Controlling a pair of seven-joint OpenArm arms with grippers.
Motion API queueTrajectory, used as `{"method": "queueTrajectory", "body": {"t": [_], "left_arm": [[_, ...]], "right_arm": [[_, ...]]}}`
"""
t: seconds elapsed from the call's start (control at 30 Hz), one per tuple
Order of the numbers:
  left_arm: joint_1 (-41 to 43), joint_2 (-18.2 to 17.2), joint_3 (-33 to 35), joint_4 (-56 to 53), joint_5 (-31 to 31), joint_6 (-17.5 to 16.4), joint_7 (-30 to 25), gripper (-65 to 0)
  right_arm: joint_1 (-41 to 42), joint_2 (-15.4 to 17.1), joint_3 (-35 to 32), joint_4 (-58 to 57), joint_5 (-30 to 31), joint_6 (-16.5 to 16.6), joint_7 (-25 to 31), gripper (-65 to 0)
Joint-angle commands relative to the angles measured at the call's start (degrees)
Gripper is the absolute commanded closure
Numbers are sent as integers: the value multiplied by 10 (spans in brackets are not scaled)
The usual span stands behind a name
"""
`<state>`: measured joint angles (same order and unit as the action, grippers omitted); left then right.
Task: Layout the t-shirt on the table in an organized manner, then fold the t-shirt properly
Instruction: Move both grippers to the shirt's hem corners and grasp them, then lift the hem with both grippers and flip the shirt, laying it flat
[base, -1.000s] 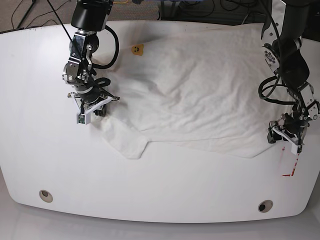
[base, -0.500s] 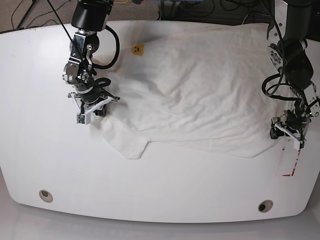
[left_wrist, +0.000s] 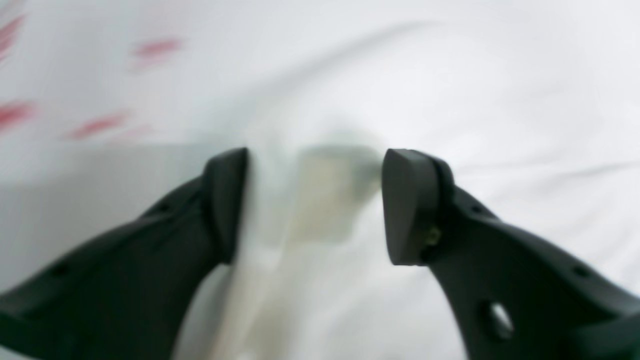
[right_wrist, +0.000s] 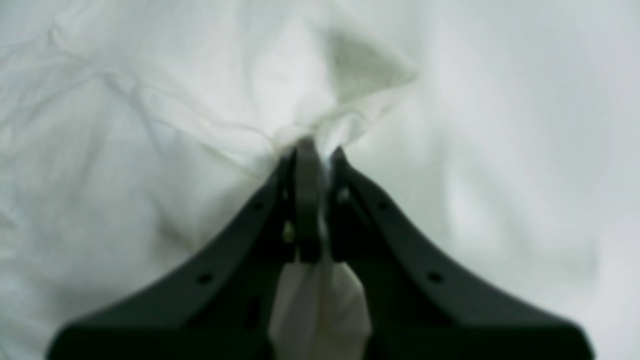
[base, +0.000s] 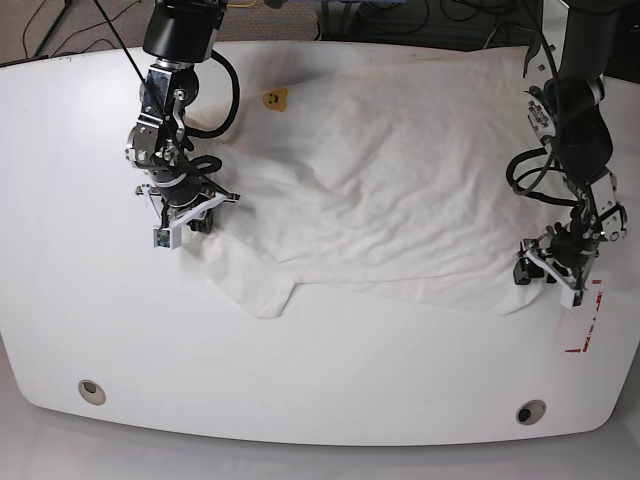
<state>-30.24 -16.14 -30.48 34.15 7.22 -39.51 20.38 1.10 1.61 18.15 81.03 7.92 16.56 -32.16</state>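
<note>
near the front rim of the table (base: 320, 425) sit two grommet holes (base: 91, 391), bare white surface all around them. just beyond, the t-shirt (base: 400, 190) lies spread across the middle and back of the top, printed side down, a tiny yellow smiley (base: 271, 99) showing near its far edge.

the left gripper (base: 548, 272) stands with its jaws apart, astride the hem corner beside the red tape mark (base: 586, 330); its wrist view shows a fold of cloth between the pads, not yet pinched. the right gripper (right_wrist: 312, 160) is closed tight on a bunched sleeve edge.

done well, the left should probably close on both cloth layers, then pull outward and low against the right's hold to flatten the wrinkles.

room is short beyond the left gripper, where the table edge is close; the front offers more.
</note>
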Motion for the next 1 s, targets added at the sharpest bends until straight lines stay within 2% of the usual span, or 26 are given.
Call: {"method": "queueTrajectory", "body": {"t": [0.0, 0.07, 0.2, 0.3, 0.5, 0.63, 0.8, 0.97], "left_arm": [[-9, 5, 5, 4, 0, -5, 21, -237], [-9, 8, 5, 4, 0, -5, 21, -161], [-10, 10, 5, 4, 0, -5, 23, -56], [-10, 10, 5, 5, 0, -5, 23, 0], [-9, 10, 2, 8, -1, -5, 24, 0], [-7, 10, -20, 42, -1, -5, 52, 0], [22, 10, -76, 158, -1, -5, 128, 0], [49, 12, -82, 259, -1, -5, 200, 0]], "right_arm": [[6, 4, 0, 17, 2, 1, -3, 0], [5, 4, 0, 27, 2, 1, -3, 0], [3, 4, 0, 42, 2, 1, -5, 0], [3, 4, -1, 51, 2, 1, -6, 0], [1, 5, -1, 72, 2, 1, -6, 0], [-13, 5, -1, 106, 2, 1, -7, 0], [-37, 6, -2, 168, 2, 1, -7, 0], [-58, 8, -2, 218, 0, 10, -28, 0]]}}
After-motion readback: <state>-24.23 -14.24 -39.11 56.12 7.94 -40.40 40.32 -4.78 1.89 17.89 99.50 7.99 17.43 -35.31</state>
